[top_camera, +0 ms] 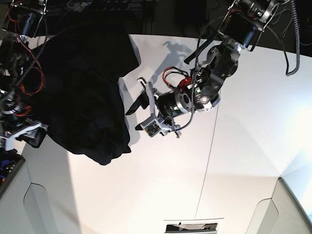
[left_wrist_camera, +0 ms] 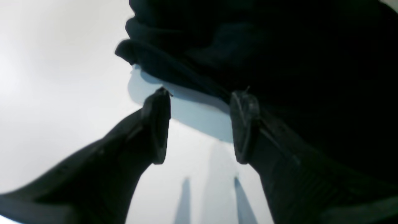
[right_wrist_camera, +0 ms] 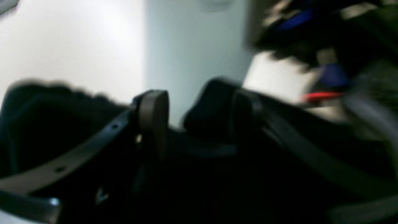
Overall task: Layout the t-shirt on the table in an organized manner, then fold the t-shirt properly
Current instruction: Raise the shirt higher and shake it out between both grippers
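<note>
1. Fabric fills the upper right of the left wrist view: we see the black t-shirt [left_wrist_camera: 248,46] bunched in thick folds on the white table [left_wrist_camera: 56,77]. The left gripper [left_wrist_camera: 200,124] has its jaws apart with bare tabletop between them; its right finger [left_wrist_camera: 245,124] lies just beside or against the cloth edge, and we cannot tell which.

2. In the right wrist view, heavily blurred, we see the right gripper [right_wrist_camera: 199,121] with jaws spread. Dark t-shirt [right_wrist_camera: 199,186] cloth lies under and between the fingers; we cannot tell whether any of it is gripped. White table [right_wrist_camera: 77,40] shows beyond.

3. In the base view, we see the t-shirt [top_camera: 83,92] as a crumpled black heap on the left part of the table [top_camera: 243,146], its prints hidden. The left gripper [top_camera: 139,105] sits at the heap's right edge, jaws apart. The right gripper is in view, blurred, at the left border. A thin dark seam [top_camera: 208,151] crosses the tabletop.
</note>
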`<control>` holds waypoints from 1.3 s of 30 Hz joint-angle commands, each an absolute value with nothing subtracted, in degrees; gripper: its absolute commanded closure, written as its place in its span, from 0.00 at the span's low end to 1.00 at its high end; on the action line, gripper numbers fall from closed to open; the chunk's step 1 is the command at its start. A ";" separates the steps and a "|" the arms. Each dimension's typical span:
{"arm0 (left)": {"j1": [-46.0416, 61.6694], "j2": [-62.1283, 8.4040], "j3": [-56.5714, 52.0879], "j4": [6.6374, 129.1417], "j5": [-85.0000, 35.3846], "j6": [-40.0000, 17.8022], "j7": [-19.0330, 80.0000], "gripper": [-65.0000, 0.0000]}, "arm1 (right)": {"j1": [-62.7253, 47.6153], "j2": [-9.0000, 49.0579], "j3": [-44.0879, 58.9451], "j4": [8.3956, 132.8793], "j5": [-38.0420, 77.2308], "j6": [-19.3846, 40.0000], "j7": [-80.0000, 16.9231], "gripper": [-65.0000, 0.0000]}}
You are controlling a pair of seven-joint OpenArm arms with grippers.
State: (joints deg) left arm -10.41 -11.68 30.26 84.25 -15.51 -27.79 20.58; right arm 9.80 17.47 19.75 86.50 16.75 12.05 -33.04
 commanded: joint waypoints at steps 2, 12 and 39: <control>-12.84 -10.20 29.93 81.97 -16.03 -27.66 18.37 0.48 | 12.56 18.04 16.78 84.71 16.01 11.81 -31.29 0.49; -14.74 -7.11 29.93 78.76 -15.18 -27.62 16.49 0.48 | 14.33 11.62 12.49 83.13 13.78 12.29 -27.83 0.49; -16.64 -3.62 29.93 68.82 -11.05 -23.99 8.80 0.98 | 20.16 8.54 6.70 69.52 7.66 13.76 -23.99 0.55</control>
